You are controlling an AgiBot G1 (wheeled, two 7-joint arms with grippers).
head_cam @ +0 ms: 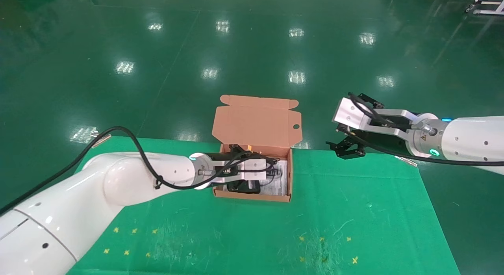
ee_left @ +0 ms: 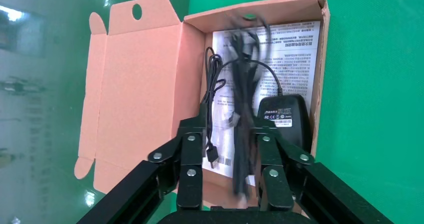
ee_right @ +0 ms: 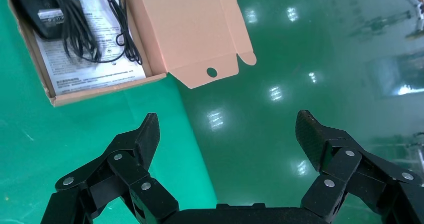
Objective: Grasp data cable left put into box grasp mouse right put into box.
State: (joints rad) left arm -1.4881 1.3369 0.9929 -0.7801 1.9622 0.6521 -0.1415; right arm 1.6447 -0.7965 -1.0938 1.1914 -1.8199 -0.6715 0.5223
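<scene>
The data cable [ee_left: 243, 109] is released by the opening left gripper [ee_left: 231, 149] and is dropping into the box [ee_left: 145, 84] beside the mouse [ee_left: 285, 116]; the right gripper [ee_right: 227, 134] is held apart, fingers spread.

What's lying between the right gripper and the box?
Only bare green table cloth and its far edge; the head view shows nothing resting between the open right gripper and the box.
</scene>
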